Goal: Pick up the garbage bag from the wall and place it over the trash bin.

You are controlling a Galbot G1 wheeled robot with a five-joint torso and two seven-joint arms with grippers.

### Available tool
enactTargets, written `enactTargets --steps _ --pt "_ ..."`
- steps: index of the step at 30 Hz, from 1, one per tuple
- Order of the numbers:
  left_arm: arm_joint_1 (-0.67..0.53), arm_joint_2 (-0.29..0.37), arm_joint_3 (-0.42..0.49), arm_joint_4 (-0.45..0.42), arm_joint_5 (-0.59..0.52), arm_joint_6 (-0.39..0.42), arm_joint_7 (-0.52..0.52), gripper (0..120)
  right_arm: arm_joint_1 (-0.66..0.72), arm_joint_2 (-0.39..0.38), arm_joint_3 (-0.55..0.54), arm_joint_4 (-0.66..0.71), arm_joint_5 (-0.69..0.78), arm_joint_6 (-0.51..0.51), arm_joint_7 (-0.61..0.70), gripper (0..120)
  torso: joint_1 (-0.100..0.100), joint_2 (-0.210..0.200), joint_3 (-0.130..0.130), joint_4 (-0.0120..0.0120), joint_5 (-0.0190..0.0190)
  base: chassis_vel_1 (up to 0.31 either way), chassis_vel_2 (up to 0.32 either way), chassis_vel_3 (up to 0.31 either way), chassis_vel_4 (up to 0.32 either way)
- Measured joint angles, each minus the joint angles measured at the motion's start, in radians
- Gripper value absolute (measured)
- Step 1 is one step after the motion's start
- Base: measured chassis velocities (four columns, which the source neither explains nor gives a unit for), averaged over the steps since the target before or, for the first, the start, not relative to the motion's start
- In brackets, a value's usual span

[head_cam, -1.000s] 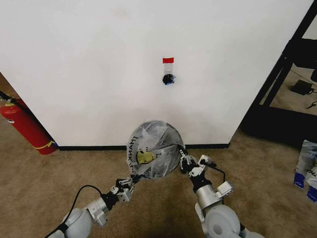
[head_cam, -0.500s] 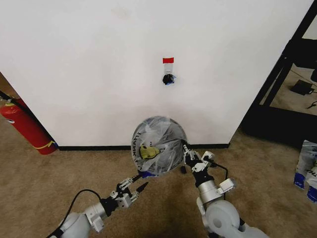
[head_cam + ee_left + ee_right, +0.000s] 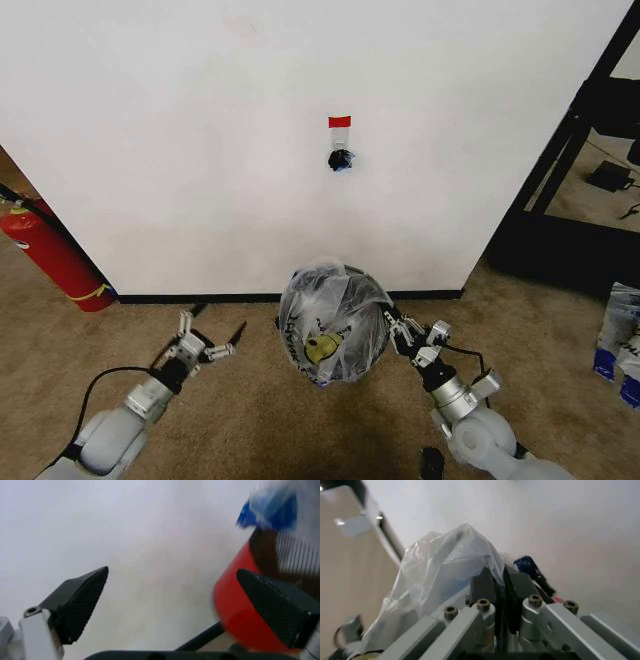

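Observation:
The garbage bag point(image 3: 340, 300), thin white plastic with a yellow smiley face, sits draped over the trash bin on the carpet in front of the wall point(image 3: 200, 130). The bin's red base point(image 3: 240, 607) and dark ribbed side show in the left wrist view, with a blue patch of the bag point(image 3: 272, 506) above them. My right gripper point(image 3: 395, 322) is at the bag's right edge, shut on the plastic point(image 3: 445, 570) between its fingers point(image 3: 482, 581). Well left of the bin and apart from it, my left gripper point(image 3: 210, 326) hangs open and holds nothing point(image 3: 172, 572).
A black hook point(image 3: 341, 159) under a red tape strip point(image 3: 340, 121) is on the wall above the bin. A red fire extinguisher point(image 3: 50, 255) leans at the far left. A black shelf frame point(image 3: 570, 150) and white-and-blue packages point(image 3: 622, 340) stand at the right.
My left gripper has let go of the bag, opened and swung away to the left. The bag-covered bin has shifted right and nearer, with my right gripper still shut on the bag's edge.

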Motion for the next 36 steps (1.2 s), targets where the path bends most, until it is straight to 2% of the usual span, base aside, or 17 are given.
enactTargets --steps 4,6,10,13,15,18,19,22,26,31,34,36 --pt "0.008 -0.003 0.015 -0.078 -0.129 0.070 0.021 100 0.016 -0.002 0.005 -0.049 0.051 -0.015 -0.132 1 0.000 0.000 0.000 0.0002 0.0000 0.000 0.000 0.000 0.000" --pt "0.003 -0.015 0.021 -0.135 -0.286 0.157 0.025 100 0.026 -0.008 0.023 -0.103 0.106 -0.041 -0.260 1 0.000 0.000 0.000 0.0001 0.0001 0.000 0.000 0.000 0.000" --pt "-0.028 -0.031 0.021 -0.203 -0.518 0.296 0.023 100 0.044 -0.024 0.066 -0.199 0.166 -0.101 -0.473 1 0.000 0.000 0.000 -0.0003 0.0001 0.000 0.000 0.000 0.000" --pt "-0.041 -0.035 0.027 -0.219 -0.564 0.336 0.019 100 0.053 -0.031 0.089 -0.237 0.176 -0.122 -0.534 1 0.000 0.000 0.000 -0.0003 0.0001 0.000 0.000 0.000 0.000" --pt "-0.044 -0.036 0.034 -0.223 -0.529 0.344 0.014 100 0.057 -0.034 0.094 -0.242 0.177 -0.113 -0.520 1 0.000 0.000 0.000 -0.0003 0.0001 0.000 0.000 0.000 0.000" --pt "-0.028 -0.030 0.051 -0.239 -0.323 0.316 -0.012 100 0.061 -0.028 0.088 -0.214 0.121 -0.045 -0.338 1 0.000 0.000 0.000 -0.0001 -0.0001 0.000 0.000 0.000 0.000" --pt "-0.028 -0.030 0.051 -0.239 -0.323 0.316 -0.012 100 0.061 -0.028 0.088 -0.214 0.121 -0.045 -0.338 1 0.000 0.000 0.000 -0.0001 -0.0001 0.000 0.000 0.000 0.000" --pt "0.004 -0.021 0.075 -0.295 -0.140 0.249 0.004 100 0.057 0.001 0.062 -0.138 0.022 0.030 -0.096 1 0.000 0.000 0.000 0.0002 -0.0002 0.000 0.000 0.000 0.000" --pt "0.015 -0.022 0.087 -0.330 -0.097 0.232 0.031 100 0.046 0.022 0.044 -0.094 -0.040 0.057 -0.008 1 0.000 0.000 0.000 0.0001 0.0000 0.000 0.000 0.000 0.000" --pt "0.022 -0.052 0.123 -0.341 -0.011 0.210 0.068 77 0.005 0.106 -0.049 0.052 -0.304 0.129 0.384 1 0.000 0.000 0.000 -0.0001 -0.0003 0.000 0.000 0.000 0.000" --pt "0.033 -0.060 0.133 -0.334 0.036 0.209 0.064 70 0.000 0.125 -0.068 0.063 -0.381 0.145 0.461 1 0.000 0.000 0.000 0.0000 -0.0004 0.000 0.000 0.000 0.000" --pt "0.051 -0.073 0.142 -0.338 0.123 0.210 0.035 60 -0.007 0.145 -0.081 0.066 -0.467 0.159 0.528 1 0.000 0.000 0.000 0.0000 -0.0003 0.000 0.000 0.000 0.000"
